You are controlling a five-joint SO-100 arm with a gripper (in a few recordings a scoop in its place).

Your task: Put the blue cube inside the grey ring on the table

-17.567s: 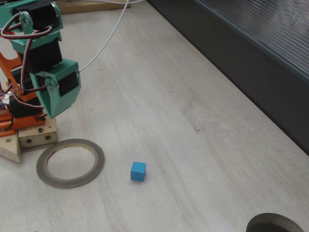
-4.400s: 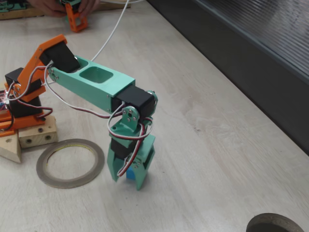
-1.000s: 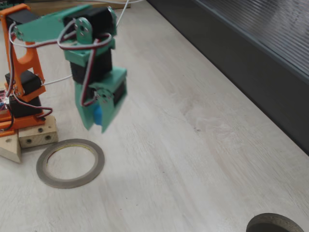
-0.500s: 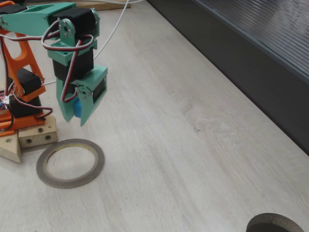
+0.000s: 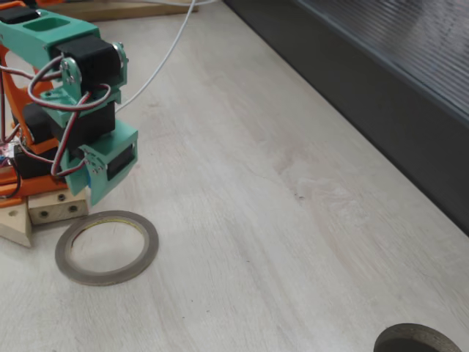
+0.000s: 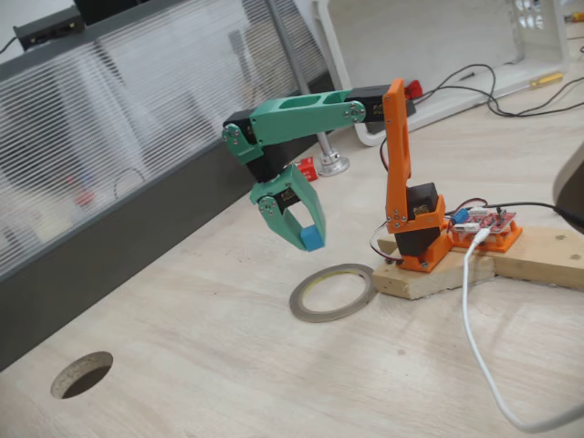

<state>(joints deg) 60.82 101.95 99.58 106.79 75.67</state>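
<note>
Clamped between the tips of the claw (image 6: 308,235), blue cube (image 6: 312,239) held aloft just beside the grey ring (image 6: 332,293) on the table (image 6: 228,365). Pickup done; lowering into the opening and release left.

One fixed view looks down steeply; another, probably farther, faces the opposite way; both show the grey ring (image 5: 107,247).

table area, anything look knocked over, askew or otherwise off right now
Nothing stands out. The grey ring lies flat and whole on the table, and the blue cube sits squarely between the gripper fingers, in the air above the ring.
</note>
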